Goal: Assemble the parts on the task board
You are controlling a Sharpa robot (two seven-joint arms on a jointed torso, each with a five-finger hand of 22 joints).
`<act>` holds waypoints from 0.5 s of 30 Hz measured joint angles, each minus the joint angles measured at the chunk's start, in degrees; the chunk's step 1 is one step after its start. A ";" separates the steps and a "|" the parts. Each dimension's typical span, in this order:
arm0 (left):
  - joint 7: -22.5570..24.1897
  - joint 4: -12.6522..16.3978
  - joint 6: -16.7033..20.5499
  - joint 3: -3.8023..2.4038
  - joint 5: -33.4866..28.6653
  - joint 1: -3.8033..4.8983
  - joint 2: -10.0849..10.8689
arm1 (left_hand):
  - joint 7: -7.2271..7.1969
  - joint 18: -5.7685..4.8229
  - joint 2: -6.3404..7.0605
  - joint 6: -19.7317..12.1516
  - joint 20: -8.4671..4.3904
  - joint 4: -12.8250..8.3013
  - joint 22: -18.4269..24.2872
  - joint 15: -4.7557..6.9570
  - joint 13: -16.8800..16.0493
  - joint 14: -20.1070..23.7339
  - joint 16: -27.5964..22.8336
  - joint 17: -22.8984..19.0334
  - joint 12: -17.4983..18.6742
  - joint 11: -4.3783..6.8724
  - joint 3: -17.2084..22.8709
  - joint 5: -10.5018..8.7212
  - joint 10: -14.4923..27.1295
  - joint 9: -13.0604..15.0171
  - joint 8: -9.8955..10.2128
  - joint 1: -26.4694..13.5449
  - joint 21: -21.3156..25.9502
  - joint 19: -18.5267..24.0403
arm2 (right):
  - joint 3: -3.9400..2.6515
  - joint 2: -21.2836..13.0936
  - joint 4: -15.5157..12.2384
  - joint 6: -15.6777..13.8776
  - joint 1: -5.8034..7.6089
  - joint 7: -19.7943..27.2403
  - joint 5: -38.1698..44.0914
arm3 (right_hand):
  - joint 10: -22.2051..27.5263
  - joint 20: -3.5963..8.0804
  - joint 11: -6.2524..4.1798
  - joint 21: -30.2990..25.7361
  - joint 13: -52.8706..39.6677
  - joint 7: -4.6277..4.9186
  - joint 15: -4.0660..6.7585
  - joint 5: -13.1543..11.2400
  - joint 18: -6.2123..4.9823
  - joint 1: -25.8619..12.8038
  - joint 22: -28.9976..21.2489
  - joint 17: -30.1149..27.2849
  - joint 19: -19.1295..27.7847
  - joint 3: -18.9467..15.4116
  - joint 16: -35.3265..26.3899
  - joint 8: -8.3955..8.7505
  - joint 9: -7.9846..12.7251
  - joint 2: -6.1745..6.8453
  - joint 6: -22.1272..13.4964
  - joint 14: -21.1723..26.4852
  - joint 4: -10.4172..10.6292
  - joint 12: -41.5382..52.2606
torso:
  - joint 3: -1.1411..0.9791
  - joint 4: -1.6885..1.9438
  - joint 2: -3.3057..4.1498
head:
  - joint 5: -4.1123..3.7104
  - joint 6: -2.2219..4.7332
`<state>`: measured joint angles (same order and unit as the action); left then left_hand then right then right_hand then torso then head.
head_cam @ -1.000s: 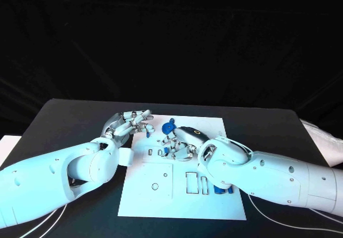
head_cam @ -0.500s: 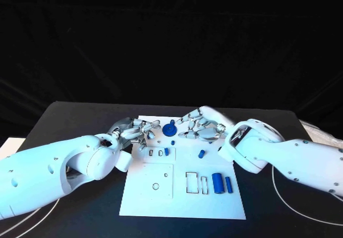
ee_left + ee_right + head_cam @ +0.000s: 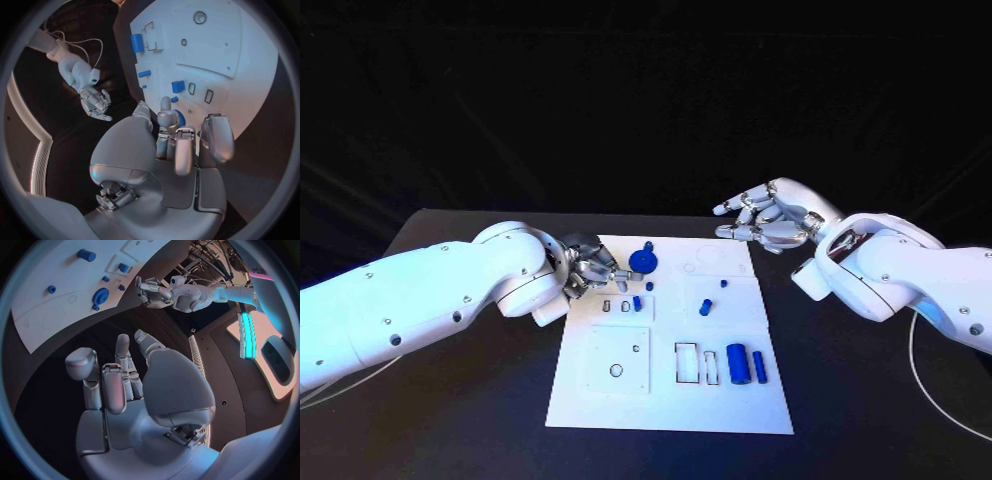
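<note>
While the left robot hand (image 3: 589,268), fingers curled on nothing, is hovering at the task board (image 3: 669,400)'s ten o'clock edge and the right robot hand (image 3: 769,220) is hanging empty and spread at two o'clock, the left should be reaching gently for the round blue part (image 3: 643,261).

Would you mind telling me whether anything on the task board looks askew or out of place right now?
One small blue part lies slanted on the bare middle of the task board, apart from any slot. The two blue parts beside the slots near the front stand straight. Nothing looks spilled or damaged.

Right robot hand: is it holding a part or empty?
Empty. The right robot hand hangs off the task board at its far right corner, fingers apart; the right wrist view shows nothing between them.
</note>
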<state>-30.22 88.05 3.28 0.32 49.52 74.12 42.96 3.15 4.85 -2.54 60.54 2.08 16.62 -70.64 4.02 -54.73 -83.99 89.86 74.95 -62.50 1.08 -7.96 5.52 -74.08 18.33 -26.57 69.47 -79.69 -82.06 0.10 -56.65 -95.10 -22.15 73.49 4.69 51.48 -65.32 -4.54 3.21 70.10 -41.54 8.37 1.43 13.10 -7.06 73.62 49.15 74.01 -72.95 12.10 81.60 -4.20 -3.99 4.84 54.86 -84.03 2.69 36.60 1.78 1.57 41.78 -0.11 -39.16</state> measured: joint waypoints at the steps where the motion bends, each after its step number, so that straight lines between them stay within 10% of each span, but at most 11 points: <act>1: -0.80 -0.53 -0.48 0.00 0.99 0.08 -0.59 | -0.17 -0.66 -0.02 -0.59 -0.21 -0.11 -0.88 0.00 -0.96 0.00 0.00 0.00 -0.79 -0.06 -0.36 0.00 -0.17 1.03 -0.93 0.02 -0.48 -0.22 | 0.02 -0.05 0.04 0.04 0.02 0.00 -0.16 | 0.00 0.00 0.00 0.00 0.00 0.00 0.00 0.00 0.00 0.00 0.00 0.00 0.00 0.00 0.00 0.00 0.00 0.00 0.00 0.00 0.00 0.00 | -0.04 -0.03 -0.07 | 0.01 -0.04; 15: -5.86 -6.79 -5.49 0.08 8.11 0.61 -7.37 | -0.81 -1.73 -1.30 -3.64 -0.41 0.03 -4.31 0.38 -5.14 0.02 0.00 -0.01 -3.87 0.39 -3.66 0.00 -1.00 9.01 -7.16 -0.81 -3.07 -1.52 | 0.22 0.02 0.33 1.58 0.11 -0.20 -0.84 | 0.00 0.00 0.00 -0.23 0.14 -0.07 0.00 0.22 0.00 0.00 -0.49 -0.20 0.00 0.00 -0.24 -0.22 -0.05 0.00 0.32 0.00 0.00 0.00 | -0.22 -0.06 -0.30 | 0.10 -0.39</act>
<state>-36.07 81.26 -2.21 0.40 57.63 74.73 35.59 2.34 3.12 -3.84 56.90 1.68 16.65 -74.95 4.40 -59.87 -83.97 89.86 74.94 -66.37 1.46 -11.63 5.52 -75.08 27.34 -33.73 68.67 -82.76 -83.58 0.32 -56.63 -94.77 -20.57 73.60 4.50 50.64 -65.32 -4.54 3.21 69.87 -41.40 8.31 1.43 13.32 -7.07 73.62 48.67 73.80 -72.95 12.10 81.36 -4.41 -4.04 4.84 55.17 -84.03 2.69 36.60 1.56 1.51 41.48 -0.01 -39.55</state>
